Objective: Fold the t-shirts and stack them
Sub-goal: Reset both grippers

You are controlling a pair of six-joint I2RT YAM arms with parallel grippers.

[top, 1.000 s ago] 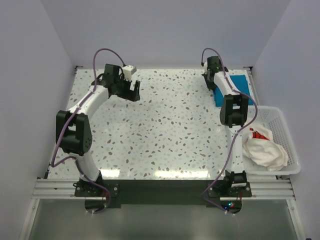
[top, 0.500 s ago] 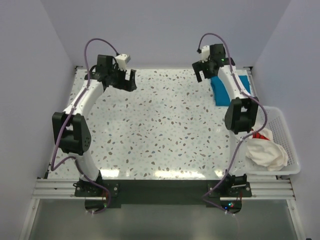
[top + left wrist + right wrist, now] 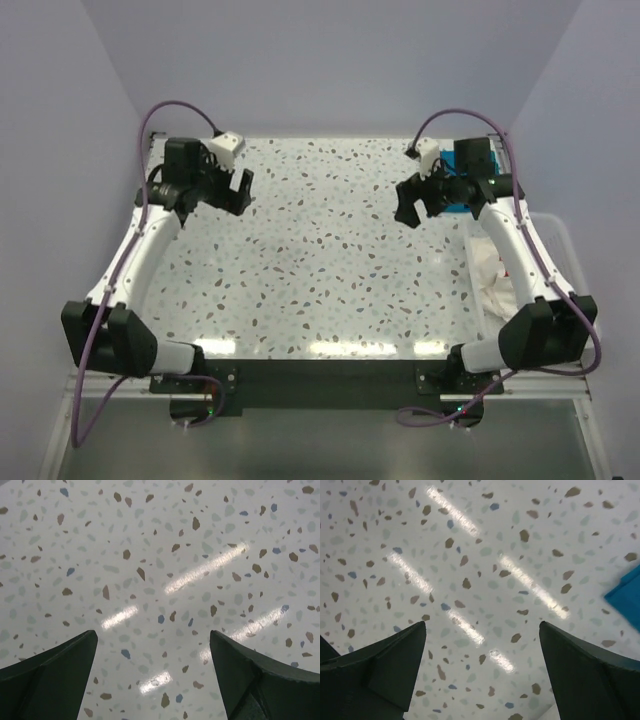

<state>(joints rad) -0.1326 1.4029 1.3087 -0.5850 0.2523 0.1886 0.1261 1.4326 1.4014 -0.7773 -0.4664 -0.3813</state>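
both claws spread wide, empty: left gripper (image 3: 228, 188) over the far-left table (image 3: 320, 250), right gripper (image 3: 408, 205) far right. folded teal t-shirt (image 3: 627, 597) lies just right of it, long axis near-to-far. white t-shirt (image 3: 488, 272) sits in the basket (image 3: 562, 240), back toward the right arm's (image 3: 515, 255) base; your right arm is nearer. right wrist catches only a teal corner and a bit of the basket's edge; top view shows more of the basket.
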